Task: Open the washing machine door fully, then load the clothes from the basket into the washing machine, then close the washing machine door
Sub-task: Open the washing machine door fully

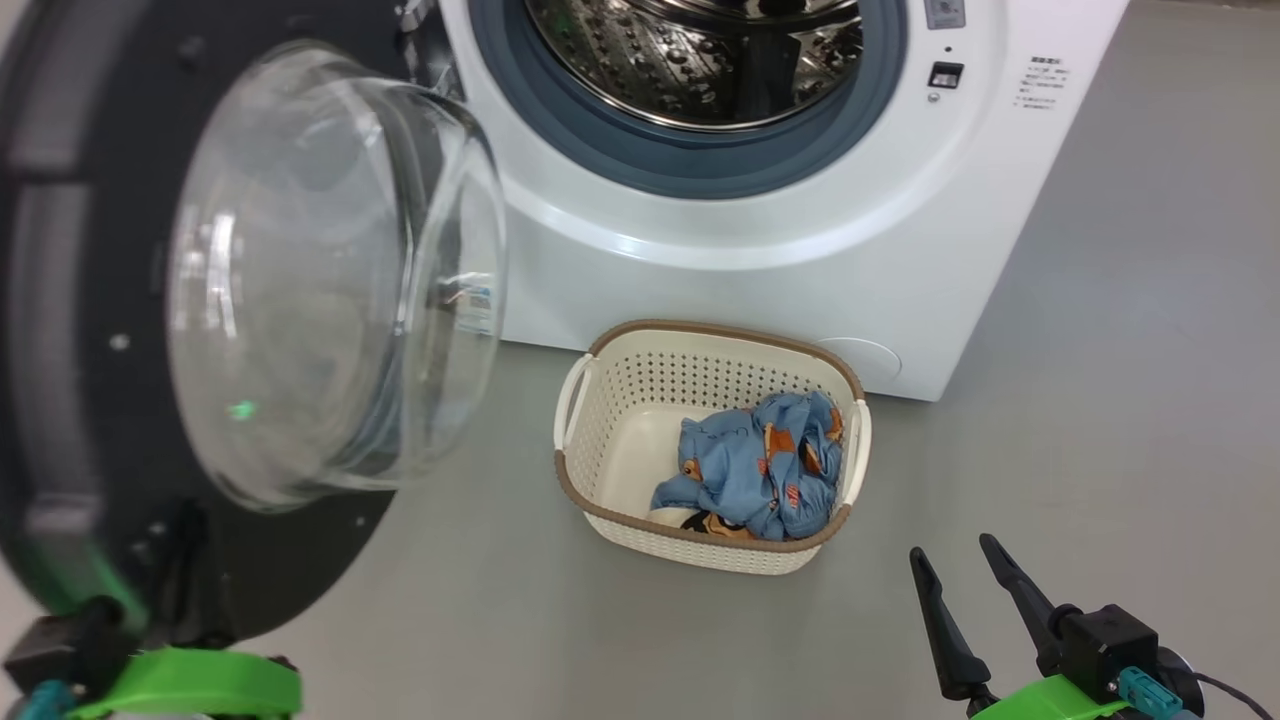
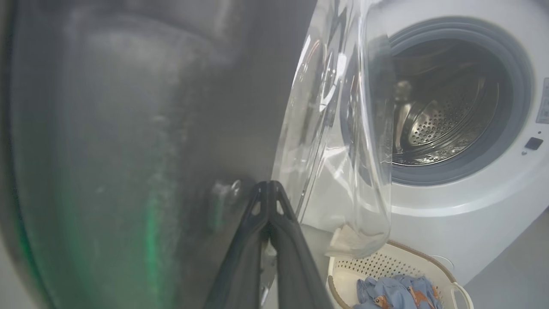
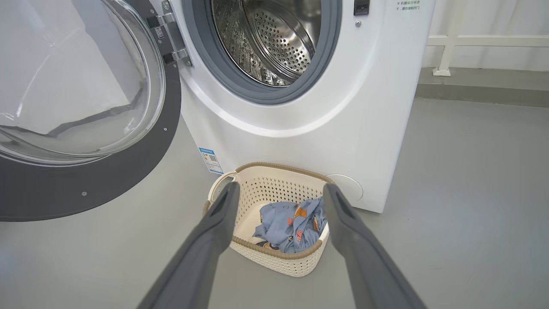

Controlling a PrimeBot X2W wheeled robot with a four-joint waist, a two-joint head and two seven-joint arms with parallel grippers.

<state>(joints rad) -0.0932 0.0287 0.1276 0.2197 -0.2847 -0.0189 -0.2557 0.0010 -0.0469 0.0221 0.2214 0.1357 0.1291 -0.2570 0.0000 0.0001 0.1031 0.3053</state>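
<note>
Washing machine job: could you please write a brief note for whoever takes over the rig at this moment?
Left hand: shut, empty, tips at the black rim of the washing machine door.
Right hand: open, empty, above the floor, short of the basket.
Done: door stands wide open on the left; the visible part of the washing machine drum is bare.
The clothes lie in the basket, on the floor before the machine.
Left: load clothes, close door.

Dark end effector fingers [image 1: 945,620], green brackets [image 1: 190,685], teal connectors [image 1: 1140,690]
</note>
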